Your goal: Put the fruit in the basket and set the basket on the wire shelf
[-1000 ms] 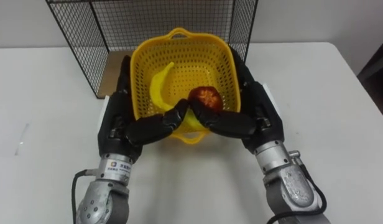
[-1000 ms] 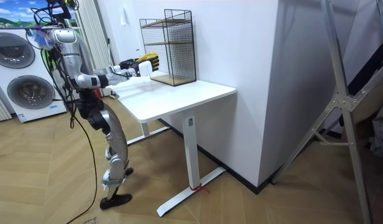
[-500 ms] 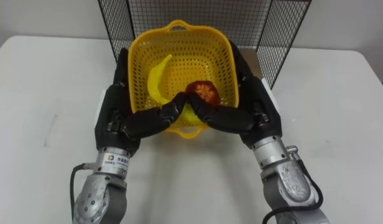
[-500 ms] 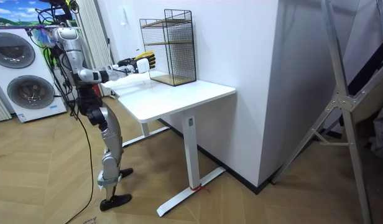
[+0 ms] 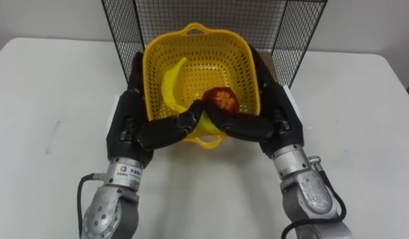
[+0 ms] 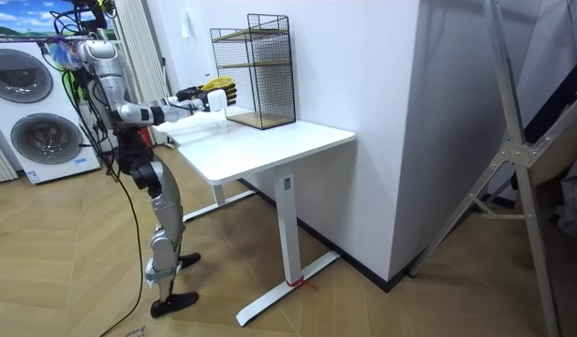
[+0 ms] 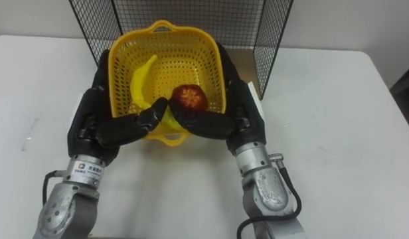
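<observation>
While the left hand [image 5: 133, 126] and right hand [image 5: 271, 123] are clamping its near rim and sides, the yellow basket [image 5: 218, 63] is holding the banana [image 5: 170, 83] and red fruit [image 5: 221, 99]: loading looks done. Placing it in the wire shelf [image 5: 125, 26] just beyond is pending.

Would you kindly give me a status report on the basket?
Left hand, right hand: both holding basket. Banana and red fruit inside. Basket at front of wire shelf; nothing seen blocking.
</observation>
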{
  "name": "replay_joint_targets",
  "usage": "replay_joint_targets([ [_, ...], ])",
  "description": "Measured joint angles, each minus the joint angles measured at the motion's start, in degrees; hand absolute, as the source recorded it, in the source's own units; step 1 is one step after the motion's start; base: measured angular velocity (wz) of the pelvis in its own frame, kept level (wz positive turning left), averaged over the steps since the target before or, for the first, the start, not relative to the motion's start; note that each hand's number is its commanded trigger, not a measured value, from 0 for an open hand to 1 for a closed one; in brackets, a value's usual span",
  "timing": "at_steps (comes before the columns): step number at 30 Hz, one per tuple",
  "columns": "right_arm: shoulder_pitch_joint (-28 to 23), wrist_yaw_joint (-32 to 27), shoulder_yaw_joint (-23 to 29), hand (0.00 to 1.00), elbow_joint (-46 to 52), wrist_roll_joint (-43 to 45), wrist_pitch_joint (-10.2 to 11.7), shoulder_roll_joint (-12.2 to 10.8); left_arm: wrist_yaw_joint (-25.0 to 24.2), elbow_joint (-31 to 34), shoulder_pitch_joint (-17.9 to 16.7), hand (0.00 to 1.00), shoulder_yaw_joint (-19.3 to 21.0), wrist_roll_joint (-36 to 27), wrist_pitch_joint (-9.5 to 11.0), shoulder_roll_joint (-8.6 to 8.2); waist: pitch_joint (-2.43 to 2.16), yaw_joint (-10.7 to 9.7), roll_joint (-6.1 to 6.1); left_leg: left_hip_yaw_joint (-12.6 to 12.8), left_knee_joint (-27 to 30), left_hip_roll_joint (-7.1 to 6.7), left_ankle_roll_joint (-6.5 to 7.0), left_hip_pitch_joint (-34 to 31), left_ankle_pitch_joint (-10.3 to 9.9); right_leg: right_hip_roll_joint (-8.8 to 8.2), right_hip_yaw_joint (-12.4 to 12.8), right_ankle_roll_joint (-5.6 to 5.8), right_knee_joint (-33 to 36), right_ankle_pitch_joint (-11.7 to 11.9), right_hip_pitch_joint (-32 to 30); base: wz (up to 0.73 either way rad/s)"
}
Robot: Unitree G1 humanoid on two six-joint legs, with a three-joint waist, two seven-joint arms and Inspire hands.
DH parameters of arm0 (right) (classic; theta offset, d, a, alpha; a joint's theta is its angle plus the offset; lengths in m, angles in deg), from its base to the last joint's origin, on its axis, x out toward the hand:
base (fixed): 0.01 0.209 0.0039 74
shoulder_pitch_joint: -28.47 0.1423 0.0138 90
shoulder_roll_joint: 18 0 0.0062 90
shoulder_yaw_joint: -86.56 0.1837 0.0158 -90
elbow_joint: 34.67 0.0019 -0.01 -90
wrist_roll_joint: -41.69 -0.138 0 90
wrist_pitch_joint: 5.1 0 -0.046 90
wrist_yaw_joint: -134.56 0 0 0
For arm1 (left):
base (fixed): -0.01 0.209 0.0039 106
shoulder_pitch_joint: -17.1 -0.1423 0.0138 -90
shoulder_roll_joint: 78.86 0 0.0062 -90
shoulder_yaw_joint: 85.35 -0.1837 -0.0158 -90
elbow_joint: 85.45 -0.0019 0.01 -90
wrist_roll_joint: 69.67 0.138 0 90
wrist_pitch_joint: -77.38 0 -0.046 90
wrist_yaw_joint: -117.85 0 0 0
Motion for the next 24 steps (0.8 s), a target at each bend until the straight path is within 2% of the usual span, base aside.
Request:
replay_joint_targets([
  [4,1.46,-1.00,0.50,0.00,-0.54,-0.01,-1.18,0.03,0.64,-0.38,1.89,0.00,0.16,0.03,-1.18,-0.01,0.23,0.15,0.73,0.12,0.06,0.36,-0.20,0.32,0.11,0.28,0.11,-0.27,0.01,0.18,0.22,-0.02],
  [5,2.64,-1.45,0.52,0.00,-0.84,-0.01,-1.74,0.01,0.73,-1.01,3.24,0.00,0.26,0.03,-1.86,0.00,0.34,0.19,0.96,0.06,-0.01,0.46,-0.35,0.34,0.25,0.39,0.11,-0.35,0.01,0.26,0.19,-0.03],
  [10,5.48,-2.71,1.58,0.00,-1.92,-0.04,-3.79,-0.21,0.86,-3.47,7.43,0.00,1.08,0.35,-4.27,-0.33,0.27,0.36,1.12,0.12,-1.19,0.66,-0.75,1.55,1.04,0.56,-0.02,-0.64,0.04,0.43,0.80,0.00],
  [12,8.41,-3.86,2.10,0.00,-4.64,-0.88,-5.60,-0.42,1.38,-6.91,11.25,0.00,2.20,0.25,-5.95,-0.80,0.26,0.13,1.13,0.13,-2.13,0.65,-0.94,2.14,1.72,0.57,-0.06,-0.76,0.03,0.51,0.93,0.00],
  [16,13.77,-6.42,2.40,0.00,-9.42,-2.15,-8.08,-0.42,3.66,-13.08,18.04,0.00,2.75,0.24,-7.95,-1.88,0.26,0.37,1.14,0.40,-2.99,0.68,-1.07,2.98,2.28,0.59,0.25,-0.93,0.05,0.61,1.19,-0.04],
  [18,18.41,-7.93,3.29,0.00,-12.42,-3.17,-10.26,-0.70,5.31,-16.49,22.48,0.00,3.44,0.27,-9.60,-2.86,0.26,0.34,1.14,0.96,-3.90,0.68,-1.04,3.48,2.78,0.52,0.70,-1.13,-0.38,0.77,1.19,-0.10],
  [22,23.71,-9.64,4.13,0.00,-14.44,-4.69,-12.83,-0.89,6.99,-21.62,28.54,0.00,5.27,-1.17,-11.55,-3.90,0.24,0.39,0.90,1.70,-6.04,0.46,-1.02,4.59,4.04,0.31,1.13,-1.21,-1.18,1.37,1.24,-0.08],
  [24,26.35,-10.42,4.47,0.00,-16.04,-4.96,-15.22,-0.86,7.38,-24.15,31.66,0.00,6.62,-2.80,-14.48,-3.98,0.23,0.19,0.88,1.75,-6.09,0.54,-1.06,4.59,4.05,0.36,1.13,-1.21,-1.16,1.37,1.26,0.00],
])
